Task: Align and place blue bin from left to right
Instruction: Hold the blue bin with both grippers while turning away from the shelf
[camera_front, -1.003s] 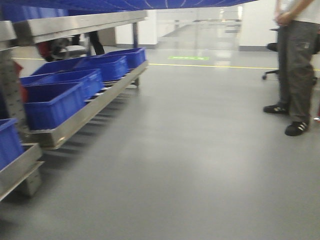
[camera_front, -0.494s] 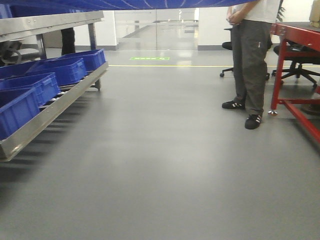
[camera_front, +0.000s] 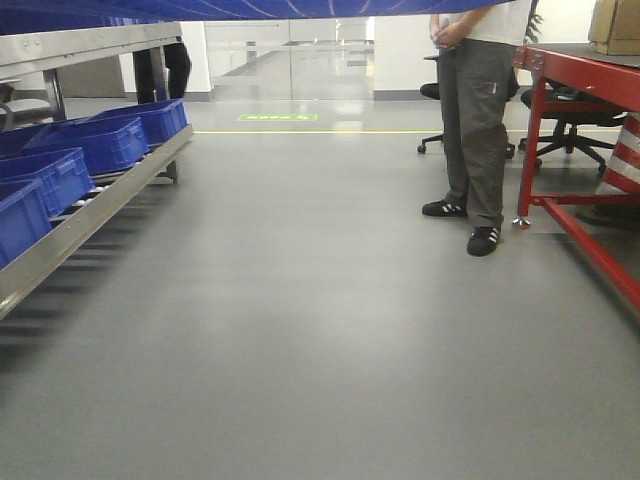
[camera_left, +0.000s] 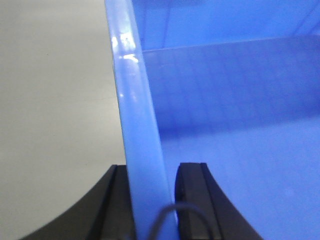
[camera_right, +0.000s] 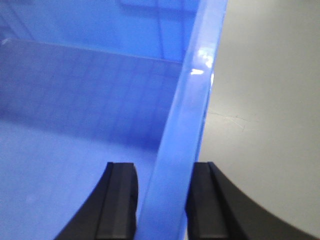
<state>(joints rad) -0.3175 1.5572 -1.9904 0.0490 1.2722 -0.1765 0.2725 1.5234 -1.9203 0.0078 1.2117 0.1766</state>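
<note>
The left end effector (camera_left: 151, 200) is clamped on one side wall of the blue bin (camera_left: 225, 100), the right end effector (camera_right: 162, 200) on the opposite wall. The bin hangs between both arms, equally near each, long axis crosswise. Beyond, the roller rack (camera_front: 90, 215) has slid leftward in view since a second ago — a red-framed surface (camera_front: 580, 75) now shows more fully at right.

The front view swings rightward, so the roller rack (camera_front: 95, 205) and its blue crates (camera_front: 105, 142) slide toward the left edge. The standing person (camera_front: 475, 110) shifts toward the middle, and a red table (camera_front: 578, 75) carrying a cardboard box (camera_front: 613, 25) comes into sight.
</note>
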